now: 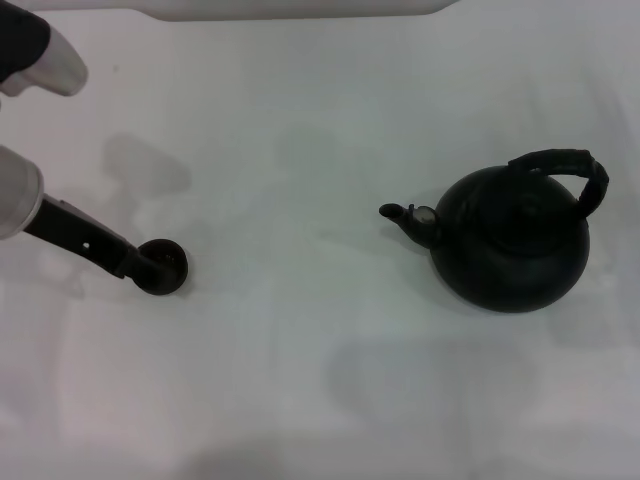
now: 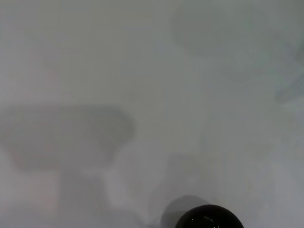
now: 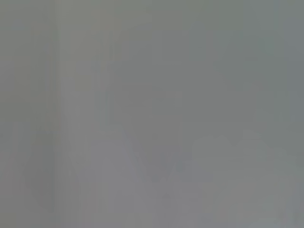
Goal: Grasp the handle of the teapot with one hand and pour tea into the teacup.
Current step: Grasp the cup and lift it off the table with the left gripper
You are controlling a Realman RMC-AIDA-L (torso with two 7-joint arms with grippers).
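White tabletop (image 1: 320,400) fills your view, bare apart from the two tea things. On the right sits the teapot (image 1: 510,245), its spout pointing left and its handle (image 1: 560,165) arching over the top, tipped toward the far right. Well apart from it, on the left, is the teacup (image 1: 163,266).

Your left gripper (image 1: 140,262) reaches in from the left edge with its dark fingers right at the cup, touching it or just beside it; whether they are clamped on it or parted you cannot tell from here. The left wrist view shows only the cup's dark rim (image 2: 209,219) at the frame edge. Your right gripper is nowhere in sight, and its wrist camera shows only blank grey.

You look to be at the opening step: the cup is being attended to and the handle is untouched. Next you will need an arm, most naturally the right, brought over the pot to close around the hoop. Cup and spout stand far apart, so the pot must travel left before any tilt.
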